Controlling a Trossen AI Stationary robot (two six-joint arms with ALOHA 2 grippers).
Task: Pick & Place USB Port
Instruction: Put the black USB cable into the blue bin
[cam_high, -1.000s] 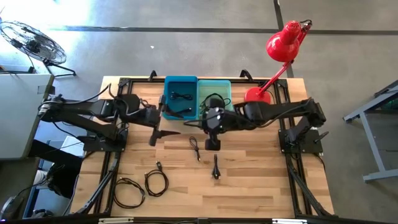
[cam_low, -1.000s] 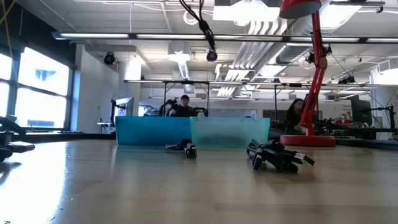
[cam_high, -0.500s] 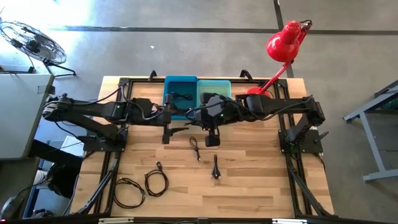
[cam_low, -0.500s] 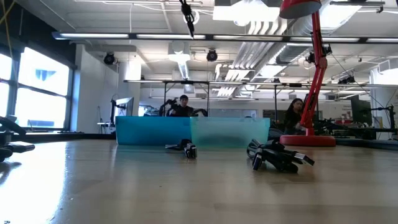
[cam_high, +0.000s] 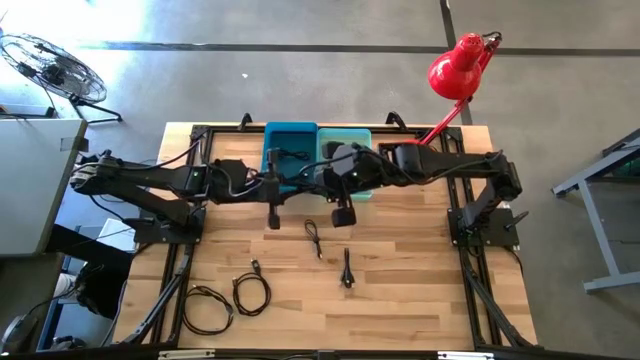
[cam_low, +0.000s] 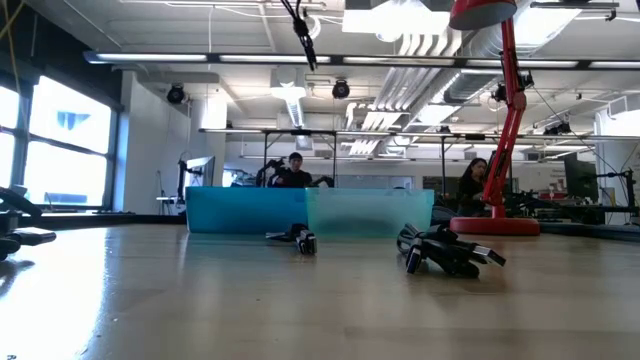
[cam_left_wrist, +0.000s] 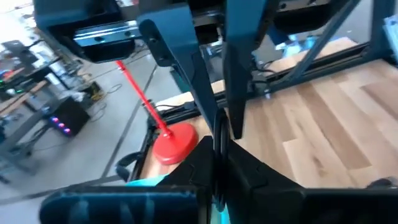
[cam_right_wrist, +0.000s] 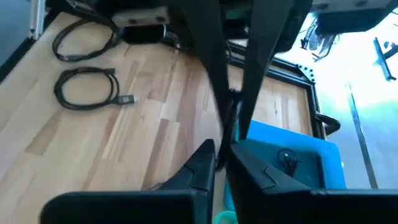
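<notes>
A thin black USB cable hangs high above the table, and only its lower end shows in the low view. My left arm and right arm reach toward each other and meet near the front wall of the blue bin. In the left wrist view my left gripper is shut on the cable, with the right gripper's fingers facing it. In the right wrist view my right gripper is shut on the same cable. My left gripper pinches the cable between its two fingers, coming from the table's left. Only a short dark piece shows at the tips; the fingers hide the rest. The cable hangs clear of the table. My right gripper has the cable between its two fingertips, coming from the table's right and slanting down. From there the cable runs on between the left gripper's fingers. It is lifted clear of the table.
The blue bin holds cables and stands beside a teal bin at the far edge. Several loose cables lie on the wood. A red lamp stands at the far right. People sit in the room beyond.
My left gripper has gone toward the table's right, toward the right gripper. My right gripper has drawn toward the far edge, nearer the bins. The hanging cable has risen: its loop has left the top of the low view and its end has shifted left.
</notes>
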